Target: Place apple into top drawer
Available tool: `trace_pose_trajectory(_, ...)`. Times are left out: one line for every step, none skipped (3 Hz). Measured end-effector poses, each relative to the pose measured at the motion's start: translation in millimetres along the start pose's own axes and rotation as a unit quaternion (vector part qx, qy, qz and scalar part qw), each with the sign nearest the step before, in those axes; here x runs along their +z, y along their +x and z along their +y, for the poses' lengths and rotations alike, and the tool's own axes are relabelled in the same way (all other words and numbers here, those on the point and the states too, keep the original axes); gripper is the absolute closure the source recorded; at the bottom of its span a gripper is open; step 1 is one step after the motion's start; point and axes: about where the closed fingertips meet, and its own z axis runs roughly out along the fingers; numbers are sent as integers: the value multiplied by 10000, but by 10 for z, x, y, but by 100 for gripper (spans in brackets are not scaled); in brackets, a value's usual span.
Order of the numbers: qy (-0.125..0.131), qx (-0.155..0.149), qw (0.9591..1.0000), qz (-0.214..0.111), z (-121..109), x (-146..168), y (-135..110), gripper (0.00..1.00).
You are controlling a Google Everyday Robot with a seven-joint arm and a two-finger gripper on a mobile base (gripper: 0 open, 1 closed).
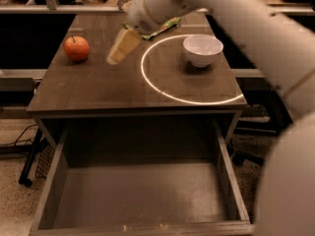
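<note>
The hand (119, 50) hangs over the counter (98, 90), near but clear of the apple (76, 48) resting at the left rear, its gripper open, with the top drawer (138, 195) pulled open below.

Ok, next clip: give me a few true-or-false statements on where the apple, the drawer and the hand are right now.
1. The apple sits on the cabinet top, toward its left edge in the view. True.
2. The top drawer is shut. False: it is pulled open, and its bottom shows bare.
3. The hand hangs over the cabinet top, between the apple and the white bowl. True.
4. The apple lies in the white bowl. False: the bowl looks empty and the apple sits well apart from it.
5. The hand is gripping the apple. False: the hand is beside the apple, apart from it.
</note>
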Motion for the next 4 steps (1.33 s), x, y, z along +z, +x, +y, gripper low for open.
trace_pose_trajectory(1,329,9988,-353,-207,647,-159,0)
trace_pose_trajectory(-75,703,9958,-574,-324,1229,-300,0)
trace_pose_trajectory(-173,939,9937,-589,-313,1608,-336,0)
trace_pose_trajectory(-230,1079,9924,-538,-301,1817,-288,0)
